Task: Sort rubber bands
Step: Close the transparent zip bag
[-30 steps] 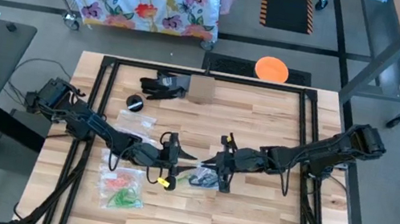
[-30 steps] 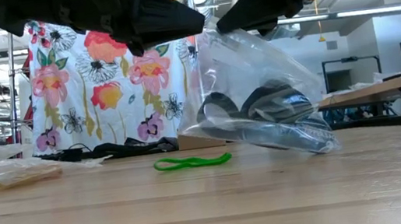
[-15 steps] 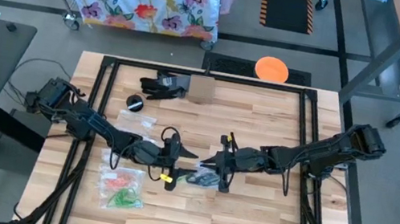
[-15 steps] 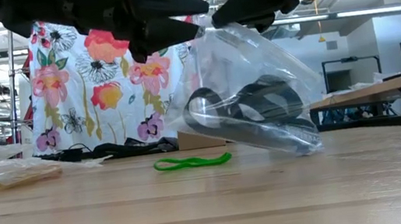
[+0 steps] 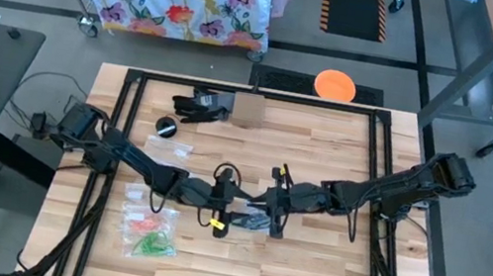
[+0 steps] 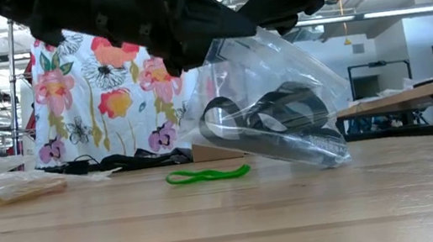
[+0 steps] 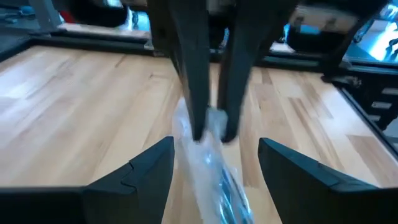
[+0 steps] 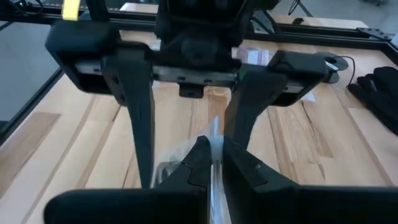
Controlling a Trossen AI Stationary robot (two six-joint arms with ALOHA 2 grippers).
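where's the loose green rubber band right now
In the low view the thin green rubber band lies flat on the wooden table, left of the clear plastic zip bag of dark bands, which hangs pinched in the right end effector.

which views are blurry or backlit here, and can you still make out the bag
Left wrist view: the clear bag is soft and smeared, out of focus. Right wrist view: near fingers sharp, bag edge hazy. Low view: both arms are dark silhouettes against bright ceiling lights, yet the bag and green rubber band read clearly. High view: evenly lit.
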